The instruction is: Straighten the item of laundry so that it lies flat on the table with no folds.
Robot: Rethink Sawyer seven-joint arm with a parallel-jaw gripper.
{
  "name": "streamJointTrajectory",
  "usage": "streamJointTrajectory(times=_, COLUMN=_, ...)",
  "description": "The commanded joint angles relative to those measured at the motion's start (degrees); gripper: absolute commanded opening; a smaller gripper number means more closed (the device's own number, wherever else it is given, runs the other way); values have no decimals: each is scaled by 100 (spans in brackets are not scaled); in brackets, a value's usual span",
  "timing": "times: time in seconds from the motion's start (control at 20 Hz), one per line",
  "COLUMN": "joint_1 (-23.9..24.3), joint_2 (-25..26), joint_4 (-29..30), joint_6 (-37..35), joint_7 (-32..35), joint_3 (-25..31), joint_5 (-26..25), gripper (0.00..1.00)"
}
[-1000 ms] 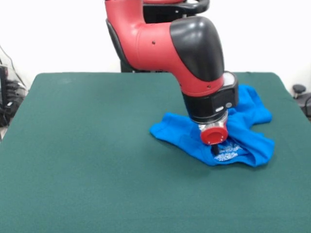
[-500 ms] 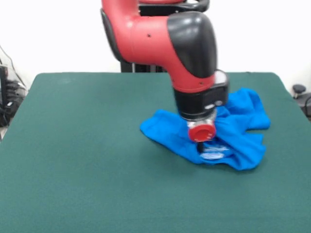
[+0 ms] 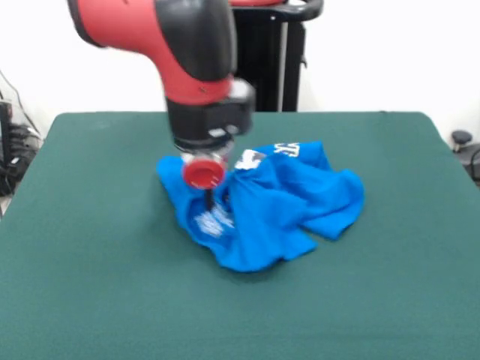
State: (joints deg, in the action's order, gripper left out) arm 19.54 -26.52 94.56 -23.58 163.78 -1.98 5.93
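Gripper [image 3: 208,201] at frame centre-left, pressed into the crumpled blue T-shirt [image 3: 277,206] on the green table [image 3: 90,247]; jaws closed on the shirt.

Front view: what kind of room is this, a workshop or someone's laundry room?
Most likely a robotics lab or test room. A red and black arm works over a blue T-shirt on a green-covered table, with bare white walls behind and cables at the left edge.

The arm [image 3: 187,67] moved left across the table [image 3: 90,247]. The blue shirt [image 3: 277,202] slid left with it and looks more bunched.
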Motion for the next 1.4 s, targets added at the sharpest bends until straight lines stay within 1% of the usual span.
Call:
streamJointTrajectory(times=0.05, joint_1=-51, joint_2=-457, joint_4=1109, joint_6=599, joint_7=255, joint_3=-212, joint_5=-365, gripper=0)
streamJointTrajectory(times=0.1, joint_1=-24, joint_2=-533, joint_4=1244, joint_6=640, joint_7=292, joint_3=-260, joint_5=-415, gripper=0)
streamJointTrajectory(times=0.2, joint_1=245, joint_2=-720, joint_4=1525, joint_6=565, joint_7=56, joint_3=-176, joint_5=-536, gripper=0)
streamJointTrajectory(times=0.25, joint_1=392, joint_2=-714, joint_4=1557, joint_6=490, joint_7=-105, joint_3=-96, joint_5=-583, gripper=0)
streamJointTrajectory(times=0.35, joint_1=518, joint_2=-506, joint_4=1464, joint_6=659, joint_7=-164, joint_3=24, joint_5=-658, gripper=0)
streamJointTrajectory(times=0.4, joint_1=539, joint_2=-503, joint_4=1473, joint_6=675, joint_7=-148, joint_3=75, joint_5=-671, gripper=0)
streamJointTrajectory(times=0.45, joint_1=481, joint_2=-617, joint_4=1488, joint_6=504, joint_7=-106, joint_3=53, joint_5=-650, gripper=0)
streamJointTrajectory(times=0.6, joint_1=81, joint_2=-1266, joint_4=1563, joint_6=-362, joint_7=179, joint_3=-150, joint_5=-432, gripper=0)
streamJointTrajectory(times=0.7, joint_1=-171, joint_2=-1531, joint_4=1499, joint_6=-742, joint_7=410, joint_3=-271, joint_5=-281, gripper=0)
streamJointTrajectory(times=0.75, joint_1=-296, joint_2=-1608, joint_4=1465, joint_6=-812, joint_7=550, joint_3=-342, joint_5=-216, gripper=0)
streamJointTrajectory(times=0.8, joint_1=-513, joint_2=-1626, joint_4=1378, joint_6=-820, joint_7=740, joint_3=-528, joint_5=-202, gripper=0)
streamJointTrajectory(times=0.9, joint_1=-1068, joint_2=-1665, joint_4=1136, joint_6=-1109, joint_7=1136, joint_3=-1047, joint_5=-241, gripper=0)
streamJointTrajectory(times=0.95, joint_1=-1377, joint_2=-1702, joint_4=1012, joint_6=-1330, joint_7=1373, joint_3=-1340, joint_5=-257, gripper=0)
streamJointTrajectory(times=1.05, joint_1=-1799, joint_2=-1849, joint_4=882, joint_6=-1773, joint_7=1695, joint_3=-1645, joint_5=-179, gripper=0)
streamJointTrajectory(times=1.2, joint_1=-2206, joint_2=-2161, joint_4=748, joint_6=-2495, joint_7=1975, joint_3=-1874, joint_5=28, gripper=0)
streamJointTrajectory(times=1.3, joint_1=-2427, joint_2=-2217, joint_4=669, joint_6=-2653, joint_7=2157, joint_3=-1978, joint_5=171, gripper=0)
streamJointTrajectory(times=1.4, joint_1=-2569, joint_2=-2210, joint_4=673, joint_6=-2636, joint_7=2240, joint_3=-1944, joint_5=420, gripper=0)
